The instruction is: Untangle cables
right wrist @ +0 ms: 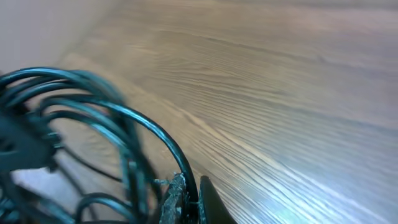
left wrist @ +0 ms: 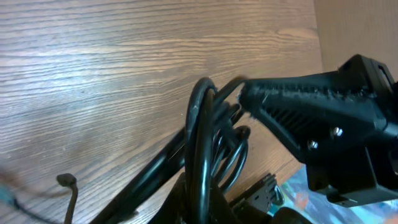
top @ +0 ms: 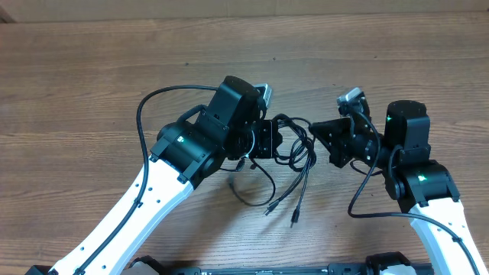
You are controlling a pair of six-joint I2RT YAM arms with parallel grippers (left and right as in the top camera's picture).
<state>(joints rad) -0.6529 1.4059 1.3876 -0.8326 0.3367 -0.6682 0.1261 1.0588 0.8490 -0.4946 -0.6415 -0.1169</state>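
Main risk: both jaws are clamped on the same bundle of cables (top: 294, 153) and sit close together. If they pull apart w/o the right strand picked, the loops prob. cinch into a tighter knot instead of opening. R jaws grip only one thin strand (right wrist: 168, 148), right at the tips. Under tension it could slip out, or drag the whole coil along. The plugs (top: 293, 222) hang above the worktop (top: 114, 76) on the near side of the jaws, and one could hook in a loop when dragged thru. There's also little room btwn the jaws, so a skewed move could knock them together.

L jaws: shut on the cables, w/ several stacked loops rising out of them in the L wrist view. How many strands are in the grip, can't tell.

R jaws: closed narrow, the one strand pinched btwn the tips. The rest of the coil is just off to their side, blurred.

The cables sit btwn the two jaws, tails hanging in the air near L jaws. The coil itself is clear of the worktop.
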